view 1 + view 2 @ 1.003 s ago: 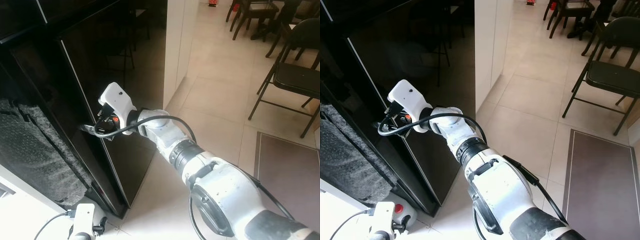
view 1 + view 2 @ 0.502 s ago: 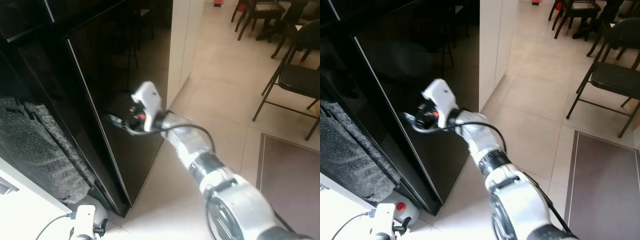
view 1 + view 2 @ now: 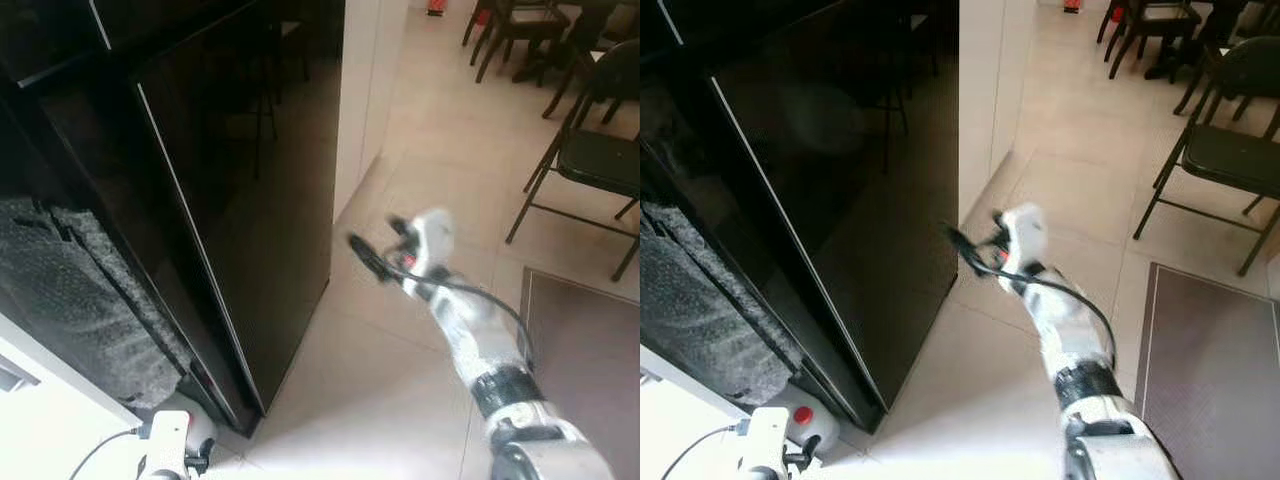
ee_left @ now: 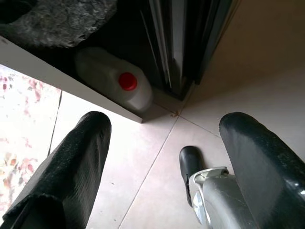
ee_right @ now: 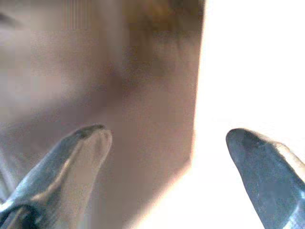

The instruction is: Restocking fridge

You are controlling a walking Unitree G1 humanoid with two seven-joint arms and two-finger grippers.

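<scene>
Pale floor tiles (image 3: 340, 400) run underfoot, and nearest, low on the robot's left, the idle left gripper (image 4: 162, 157) hangs with its fingers spread wide and empty above a white jug with a red cap (image 4: 116, 86) tucked at the fridge's foot. Further out, the right gripper (image 3: 372, 257) has swung off the glossy black fridge door (image 3: 250, 200), where it sat a second ago, and now floats over open floor, fingers parted around nothing. That door looks shut, so the pull likely slipped or was abandoned; restocking seems barely begun. Beyond, black chairs (image 3: 585, 150) stand well apart
</scene>
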